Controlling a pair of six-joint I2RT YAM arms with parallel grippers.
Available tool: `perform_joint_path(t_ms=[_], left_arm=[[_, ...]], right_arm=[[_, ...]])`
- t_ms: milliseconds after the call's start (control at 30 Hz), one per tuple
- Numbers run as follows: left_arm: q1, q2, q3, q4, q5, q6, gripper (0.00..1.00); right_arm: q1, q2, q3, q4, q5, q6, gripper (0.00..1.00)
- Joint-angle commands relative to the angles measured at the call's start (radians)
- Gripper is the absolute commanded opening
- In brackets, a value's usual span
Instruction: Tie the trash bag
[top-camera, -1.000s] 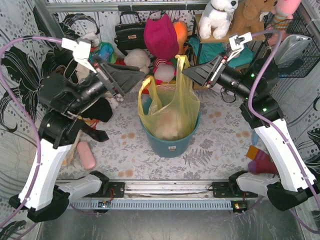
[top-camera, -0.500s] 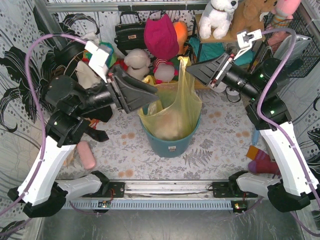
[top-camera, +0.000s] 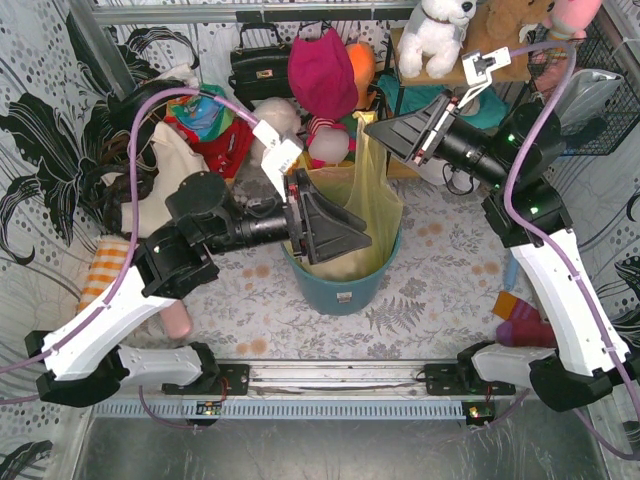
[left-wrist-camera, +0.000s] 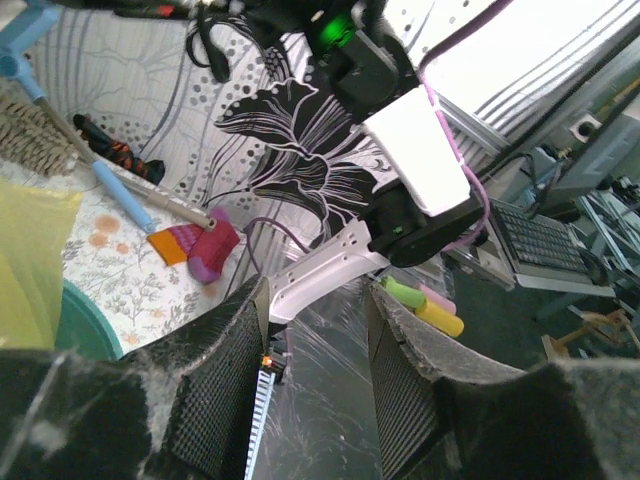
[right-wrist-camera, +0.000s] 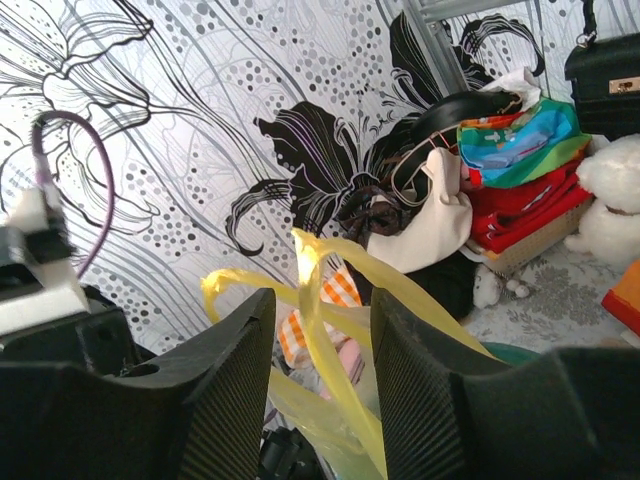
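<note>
The thin yellow-green plastic trash bag (top-camera: 375, 195) sits in the round teal plastic bin (top-camera: 345, 292); the right pincer (right-wrist-camera: 321, 305) straddles 1 raised handle (right-wrist-camera: 306, 262) unclenched, the left pincer (left-wrist-camera: 315, 292) gapes empty, so clenching both handles seems next.

No legible text; white sticker (top-camera: 345, 296) on teal bin (top-camera: 322, 288) unreadable.

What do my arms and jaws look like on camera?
Both the left arm and right arm have white lower links, black upper joints and black wedge-shaped jaws with mesh-textured faces. A purple cable loops along each; green lights glow on the right.
</note>
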Motion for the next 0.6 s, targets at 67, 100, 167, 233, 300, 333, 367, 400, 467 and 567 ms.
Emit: perform_joint_path(t_ms=[67,100,167,233,300,333,367,400,467,567], left_arm=[[-0.049,-0.038,-0.128,0.154,-0.248,0.040,0.50],[-0.052,-0.045,-0.153,0.181,-0.281,0.043,0.50],[-0.053,-0.049,-0.198,0.245,-0.340,0.055,0.50],[-0.054,-0.047,-0.230,0.302,-0.366,0.071,0.49],[-0.055,-0.034,-0.237,0.335,-0.387,0.102,0.49],[-0.055,-0.031,-0.235,0.344,-0.402,0.119,0.49],[-0.056,-0.029,-0.239,0.355,-0.418,0.134,0.49],[-0.056,-0.031,-0.248,0.368,-0.438,0.147,0.49],[-0.055,-0.038,-0.278,0.414,-0.471,0.165,0.49],[-0.056,-0.043,-0.311,0.463,-0.491,0.200,0.49]], right_arm=[[0.004,0.021,0.074,0.047,-0.008,0.023,0.42],[0.004,0.027,0.079,0.046,-0.011,0.025,0.41],[0.004,0.034,0.082,0.045,-0.012,0.033,0.40],[0.004,0.042,0.083,0.045,-0.014,0.037,0.39],[0.003,0.048,0.082,0.046,-0.020,0.043,0.38],[0.004,0.051,0.086,0.044,-0.020,0.047,0.37],[0.004,0.054,0.090,0.040,-0.023,0.050,0.36],[0.004,0.059,0.094,0.036,-0.027,0.053,0.36],[0.004,0.060,0.096,0.036,-0.028,0.058,0.35],[0.004,0.061,0.093,0.036,-0.024,0.066,0.35]])
